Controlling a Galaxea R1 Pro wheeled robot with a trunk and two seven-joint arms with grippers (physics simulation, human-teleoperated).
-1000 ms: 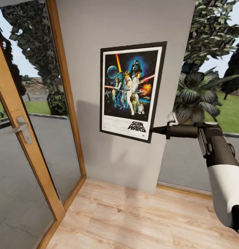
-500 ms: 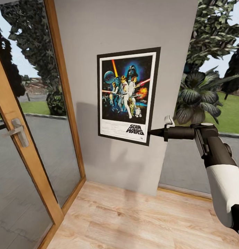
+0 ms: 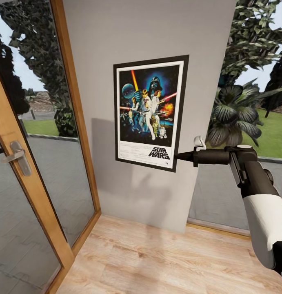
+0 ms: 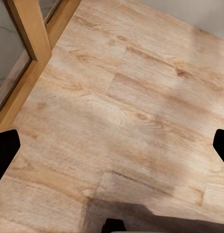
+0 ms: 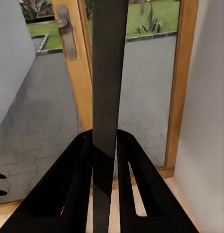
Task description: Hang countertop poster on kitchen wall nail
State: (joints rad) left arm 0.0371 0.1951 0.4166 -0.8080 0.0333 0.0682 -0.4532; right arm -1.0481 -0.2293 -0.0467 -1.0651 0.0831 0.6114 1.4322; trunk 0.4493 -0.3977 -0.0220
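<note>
One black-framed, upright Star Wars poster [image 3: 149,113], seemingly thin, stiff and light, is in the air in front of the grey wall; right claw [image 3: 176,156] pinches its right edge.

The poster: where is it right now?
In the head view, the poster is upright in the air in front of the grey wall, right of the glass door, its lower right corner held by the right claw.
</note>
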